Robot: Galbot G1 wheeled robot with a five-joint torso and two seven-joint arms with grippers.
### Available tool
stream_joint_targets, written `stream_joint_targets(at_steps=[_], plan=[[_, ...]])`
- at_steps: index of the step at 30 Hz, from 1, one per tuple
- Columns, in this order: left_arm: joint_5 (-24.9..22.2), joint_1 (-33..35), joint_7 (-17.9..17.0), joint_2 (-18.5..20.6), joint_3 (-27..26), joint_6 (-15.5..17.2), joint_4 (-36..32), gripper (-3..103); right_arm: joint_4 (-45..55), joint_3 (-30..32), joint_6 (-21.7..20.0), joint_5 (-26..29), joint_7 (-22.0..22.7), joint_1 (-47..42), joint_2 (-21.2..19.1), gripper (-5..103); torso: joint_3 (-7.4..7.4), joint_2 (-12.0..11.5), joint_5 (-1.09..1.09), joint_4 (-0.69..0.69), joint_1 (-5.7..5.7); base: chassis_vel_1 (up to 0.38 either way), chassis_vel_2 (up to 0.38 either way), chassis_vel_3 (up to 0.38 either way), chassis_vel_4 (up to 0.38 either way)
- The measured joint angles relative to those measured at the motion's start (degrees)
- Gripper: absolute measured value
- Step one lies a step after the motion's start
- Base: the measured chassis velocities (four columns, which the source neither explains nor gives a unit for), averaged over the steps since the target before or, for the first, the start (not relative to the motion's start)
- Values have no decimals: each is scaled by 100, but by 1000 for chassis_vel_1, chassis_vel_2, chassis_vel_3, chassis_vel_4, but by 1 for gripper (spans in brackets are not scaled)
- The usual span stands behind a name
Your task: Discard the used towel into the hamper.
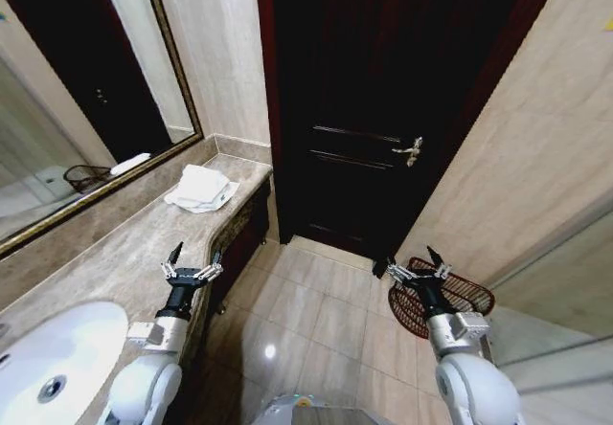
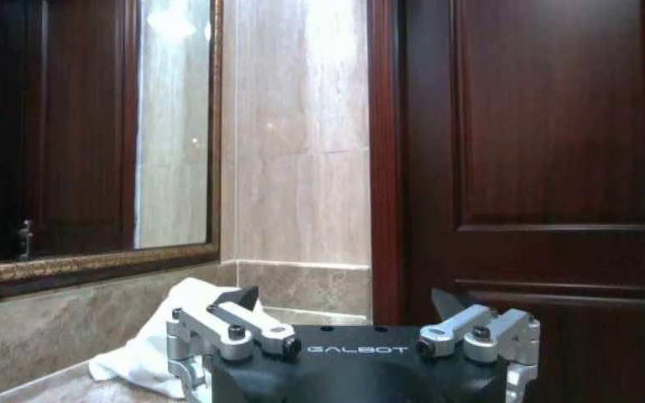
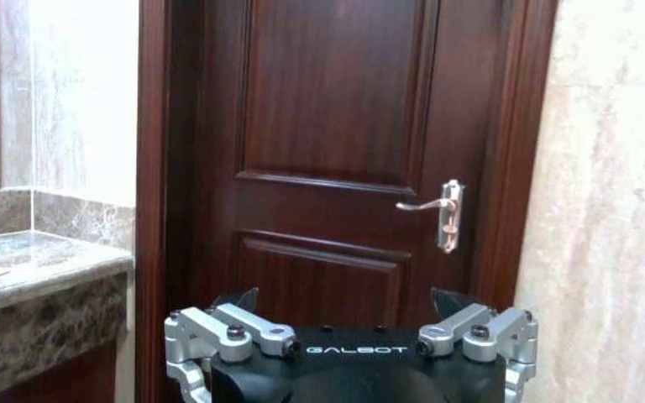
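The crumpled white cloth towel [image 1: 201,189] is seen at the beige marble tabletop's [image 1: 115,253] far end, ahead of the nearer, empty left hand [image 1: 192,261], whose fingers are spread. The dark reddish-brown wire hamper [image 1: 462,301] is found on the floor beneath the right hand [image 1: 414,264], likewise spread and empty.

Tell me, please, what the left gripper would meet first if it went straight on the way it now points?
Probably the wall at the far end of the marble counter: the open left gripper points along the counter toward it, though height is uncertain.
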Motion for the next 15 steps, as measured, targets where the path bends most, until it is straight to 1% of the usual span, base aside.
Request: stream_joint_targets(at_steps=[7, 8, 12, 15], plan=[[48, 29, 46, 0, 3, 24, -9, 100, -12, -12, -1, -3, 0, 17, 8, 100, 0, 0, 2, 1, 1, -151, 159, 149, -133], [57, 35, 62, -1, 3, 24, -9, 100, -12, -13, -1, -3, 0, 8, 11, 100, 0, -1, -1, 1, 2, -109, 133, 166, -129], [94, 26, 72, -8, 4, 23, -1, 100, -19, -2, 7, -3, 2, -16, 11, 100, 0, 0, 0, -1, 1, -118, 151, 160, -129], [101, 24, 73, -13, 6, 23, 2, 100, -25, 2, 12, -2, 2, -27, 9, 100, 0, 0, 1, 2, 1, -80, 175, 162, -63]])
